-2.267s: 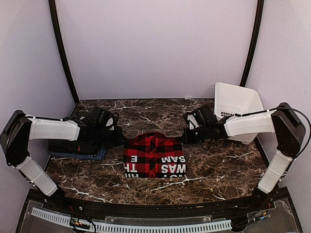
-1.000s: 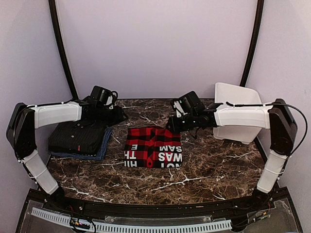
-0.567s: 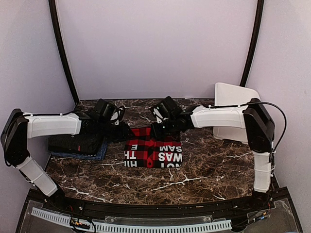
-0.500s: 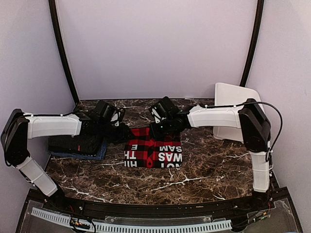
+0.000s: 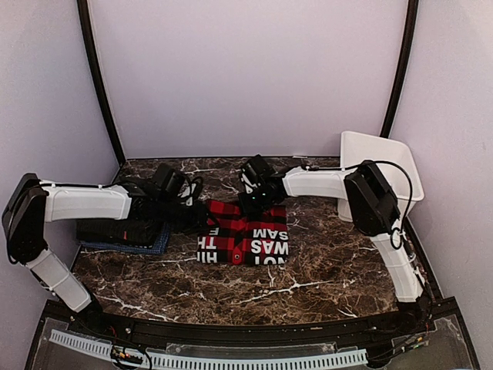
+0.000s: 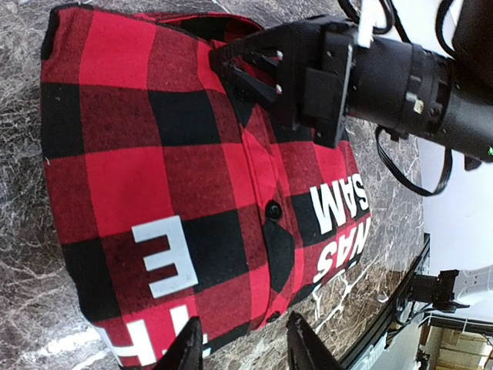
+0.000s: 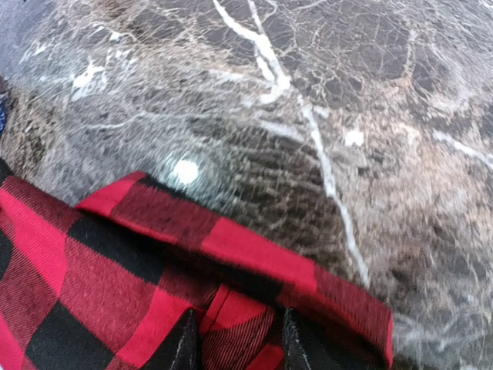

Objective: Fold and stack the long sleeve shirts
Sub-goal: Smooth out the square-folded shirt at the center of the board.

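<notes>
The folded red-and-black checked shirt (image 5: 258, 235) with white block letters lies mid-table. My left gripper (image 5: 202, 216) is at its far left corner. In the left wrist view its jaws (image 6: 245, 348) stand open astride the shirt's (image 6: 177, 177) near edge, with marble showing between the tips. My right gripper (image 5: 254, 202) sits on the shirt's far edge. In the right wrist view it (image 7: 237, 343) is part open astride a red fold of the shirt (image 7: 115, 285). The black shirt (image 5: 115, 230) lies folded on the blue one (image 5: 158, 247) at the left.
A white plastic basket (image 5: 377, 158) stands tilted at the back right, behind the right arm. Dark marble table (image 5: 331, 270) runs to a black front rail. The right gripper's body (image 6: 370, 73) and cables fill the top right of the left wrist view.
The right arm swung in and came down onto the checked shirt's far edge. The jaws of both widened. The shirt's left part lies flat.
</notes>
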`<state>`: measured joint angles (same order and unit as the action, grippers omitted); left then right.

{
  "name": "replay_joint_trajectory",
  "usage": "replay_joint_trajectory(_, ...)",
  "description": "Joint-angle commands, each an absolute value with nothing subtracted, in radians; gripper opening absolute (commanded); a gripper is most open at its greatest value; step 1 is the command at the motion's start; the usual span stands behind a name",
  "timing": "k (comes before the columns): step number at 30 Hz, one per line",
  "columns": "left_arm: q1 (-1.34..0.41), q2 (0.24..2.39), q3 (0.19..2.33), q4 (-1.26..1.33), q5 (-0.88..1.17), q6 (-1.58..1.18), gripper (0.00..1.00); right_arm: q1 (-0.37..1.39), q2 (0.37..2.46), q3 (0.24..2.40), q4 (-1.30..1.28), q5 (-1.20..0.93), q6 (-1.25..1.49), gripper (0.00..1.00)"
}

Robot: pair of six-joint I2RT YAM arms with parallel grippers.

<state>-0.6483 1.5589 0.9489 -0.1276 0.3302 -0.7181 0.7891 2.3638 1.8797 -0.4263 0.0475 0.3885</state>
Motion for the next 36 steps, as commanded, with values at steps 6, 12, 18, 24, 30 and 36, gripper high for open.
replay_joint_trajectory(6, -0.679, 1.659, 0.985, -0.081, 0.355, -0.684, 0.36, 0.765, 2.454, 2.004, -0.474, -0.034, 0.36, 0.37)
replay_joint_trajectory(12, -0.682, 1.778, 0.989, -0.059, 0.341, -0.691, 0.36, 0.759, 2.45, 2.078, -0.52, -0.046, 0.351, 0.4)
replay_joint_trajectory(18, -0.682, 1.806, 0.995, -0.063, 0.315, -0.723, 0.35, 0.766, 2.332, 2.033, -0.537, -0.032, 0.343, 0.43)
replay_joint_trajectory(24, -0.683, 1.73, 0.987, -0.075, 0.307, -0.748, 0.35, 0.81, 2.068, 1.764, -0.475, 0.009, 0.352, 0.42)
replay_joint_trajectory(30, -0.682, 1.666, 0.999, -0.082, 0.302, -0.76, 0.35, 0.879, 1.872, 1.495, -0.395, 0.015, 0.422, 0.32)
replay_joint_trajectory(36, -0.682, 1.686, 1.033, -0.087, 0.26, -0.747, 0.35, 0.916, 1.86, 1.366, -0.342, 0.018, 0.478, 0.28)
